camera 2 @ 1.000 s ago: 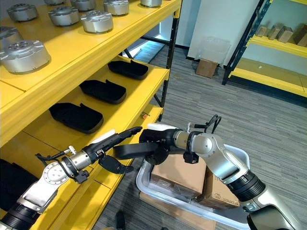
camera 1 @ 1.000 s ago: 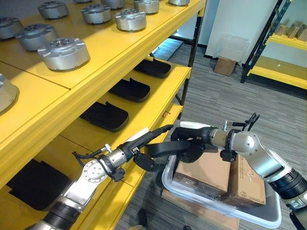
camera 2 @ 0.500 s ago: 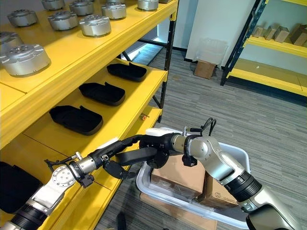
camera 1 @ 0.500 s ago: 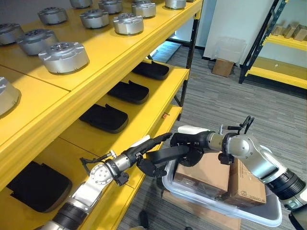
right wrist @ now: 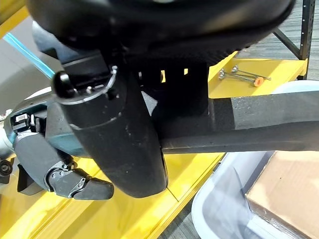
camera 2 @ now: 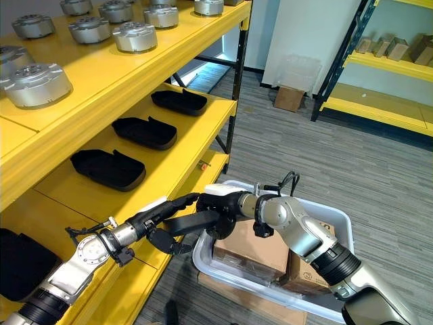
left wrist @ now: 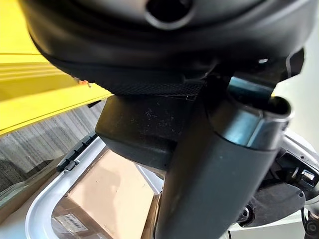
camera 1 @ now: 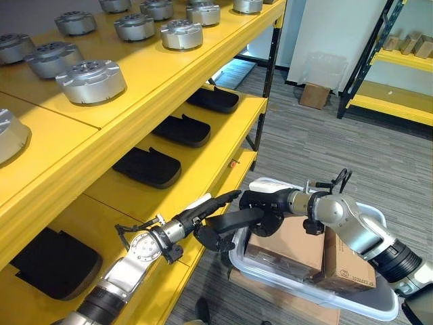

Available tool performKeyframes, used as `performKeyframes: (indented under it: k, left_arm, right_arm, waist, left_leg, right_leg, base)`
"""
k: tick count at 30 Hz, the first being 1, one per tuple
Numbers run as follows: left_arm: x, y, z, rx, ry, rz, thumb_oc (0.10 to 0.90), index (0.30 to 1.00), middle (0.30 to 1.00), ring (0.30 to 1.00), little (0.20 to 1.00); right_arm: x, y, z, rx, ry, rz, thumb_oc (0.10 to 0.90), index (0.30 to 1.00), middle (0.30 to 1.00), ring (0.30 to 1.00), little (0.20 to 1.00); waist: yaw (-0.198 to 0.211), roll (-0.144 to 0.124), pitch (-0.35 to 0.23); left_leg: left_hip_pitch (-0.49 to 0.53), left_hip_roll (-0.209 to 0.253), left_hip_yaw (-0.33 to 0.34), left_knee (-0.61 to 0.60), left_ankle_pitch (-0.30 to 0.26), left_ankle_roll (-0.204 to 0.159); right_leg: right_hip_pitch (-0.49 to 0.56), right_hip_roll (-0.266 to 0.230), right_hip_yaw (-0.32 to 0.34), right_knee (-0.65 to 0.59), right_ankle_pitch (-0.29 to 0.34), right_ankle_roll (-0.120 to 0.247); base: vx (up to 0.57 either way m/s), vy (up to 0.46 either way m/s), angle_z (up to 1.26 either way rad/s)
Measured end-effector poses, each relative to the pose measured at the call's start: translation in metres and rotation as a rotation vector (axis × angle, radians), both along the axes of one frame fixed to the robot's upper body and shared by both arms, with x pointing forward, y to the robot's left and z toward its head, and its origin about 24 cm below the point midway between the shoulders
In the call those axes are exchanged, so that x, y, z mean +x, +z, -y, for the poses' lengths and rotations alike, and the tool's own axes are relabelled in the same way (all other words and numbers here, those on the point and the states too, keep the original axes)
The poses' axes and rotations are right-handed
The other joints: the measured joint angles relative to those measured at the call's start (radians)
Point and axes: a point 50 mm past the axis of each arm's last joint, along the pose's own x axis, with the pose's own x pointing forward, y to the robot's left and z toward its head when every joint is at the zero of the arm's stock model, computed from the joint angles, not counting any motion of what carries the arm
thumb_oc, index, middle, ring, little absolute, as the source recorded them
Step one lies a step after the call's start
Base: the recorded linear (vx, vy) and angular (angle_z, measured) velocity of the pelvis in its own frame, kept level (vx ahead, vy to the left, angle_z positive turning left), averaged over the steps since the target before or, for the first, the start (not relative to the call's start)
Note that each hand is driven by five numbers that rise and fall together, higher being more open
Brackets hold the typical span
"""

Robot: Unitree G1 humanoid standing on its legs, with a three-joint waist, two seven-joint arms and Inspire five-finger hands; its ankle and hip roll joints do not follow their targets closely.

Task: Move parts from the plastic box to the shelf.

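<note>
Looking at it now, you've got the black foam part held in your right hand, with your left hand open around its other end, just above the near corner of the plastic box, right beside the yellow shelf edge. Your right hand is curled around one end; your left hand has straight fingers along the top and the thumb under it (so open rather than clenching). It looks light, stiff-ish foam, a bit flexy over its length, so I'd support both ends and not squeeze hard. Compared with a second ago, the part sits slightly lower and closer to the shelf, and the camera has shifted a bit too.
</note>
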Motion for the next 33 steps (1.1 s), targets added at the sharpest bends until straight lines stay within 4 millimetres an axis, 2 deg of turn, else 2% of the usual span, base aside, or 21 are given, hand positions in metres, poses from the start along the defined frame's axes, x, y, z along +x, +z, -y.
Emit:
performKeyframes:
  k: [9,10,11,12,17,21,33]
  left_arm:
    - [0.0017,0.0017,0.0016,-0.013,0.014,0.014,0.900,1.000,1.000,1.000,1.000]
    - [0.0027,0.0030,0.0020,-0.013,0.012,0.018,0.569,0.536,0.536,0.536,0.536]
    - [0.0031,0.0035,0.0021,-0.013,0.011,0.021,0.443,0.360,0.360,0.360,0.360]
    - [0.0034,0.0038,0.0022,-0.013,0.011,0.022,0.400,0.300,0.300,0.300,0.300]
    - [0.0063,0.0050,0.0034,-0.009,0.023,0.027,0.400,0.300,0.300,0.300,0.300]
    - [0.0065,0.0019,-0.0013,0.037,0.021,0.009,0.400,0.300,0.300,0.300,0.300]
    - [0.0084,0.0027,-0.0026,0.041,0.031,0.015,0.400,0.300,0.300,0.300,0.300]
  right_arm:
    - [0.0013,-0.0002,0.0001,0.012,-0.022,0.012,0.400,0.300,0.300,0.300,0.300]
    - [0.0016,-0.0004,0.0002,0.014,-0.028,0.011,0.400,0.300,0.300,0.300,0.300]
    - [0.0018,-0.0005,0.0002,0.015,-0.031,0.011,0.400,0.300,0.300,0.300,0.300]
    - [0.0019,-0.0005,0.0001,0.016,-0.033,0.012,0.400,0.300,0.300,0.300,0.300]
    - [0.0021,-0.0004,-0.0008,0.027,-0.039,0.020,0.400,0.300,0.300,0.300,0.300]
    - [0.0045,-0.0057,-0.0058,0.034,-0.053,0.041,0.400,0.300,0.300,0.300,0.300]
    - [0.0047,-0.0072,-0.0090,0.065,-0.067,0.025,0.400,0.300,0.300,0.300,0.300]
  waist:
    - [-0.001,0.000,0.000]
    - [-0.001,0.000,0.000]
    - [-0.001,0.000,0.000]
    - [-0.001,0.000,0.000]
    - [-0.004,0.000,0.000]
    - [-0.025,0.005,-0.003]
    - [-0.026,0.020,-0.011]
  left_leg:
    - [0.000,0.000,0.000,0.000,0.000,0.000]
    - [0.000,0.000,0.000,0.000,0.000,0.000]
    - [0.000,0.000,0.000,0.000,0.000,0.000]
    - [0.000,0.000,0.001,0.000,0.000,0.000]
    - [0.000,0.000,0.002,0.000,0.000,0.000]
    - [0.000,0.000,0.004,0.000,0.001,0.001]
    - [0.000,0.000,0.010,0.000,0.000,0.001]
  right_leg:
    - [0.000,-0.002,0.000,0.000,0.000,0.000]
    - [0.000,-0.002,0.000,0.000,0.000,0.000]
    - [0.000,-0.002,0.000,0.000,0.000,0.000]
    - [0.000,-0.002,0.000,0.000,0.000,0.000]
    - [-0.001,-0.002,0.001,0.000,0.000,0.000]
    - [-0.002,-0.003,0.003,0.000,0.001,0.000]
    - [-0.004,-0.004,0.006,0.000,0.001,0.001]
  base:
    - [0.00,0.000,0.00]
    - [0.00,0.000,0.00]
    - [0.00,0.000,0.00]
    - [0.00,0.000,0.00]
    - [0.00,0.000,0.00]
    - [0.01,0.016,-0.01]
    - [0.00,0.002,0.00]
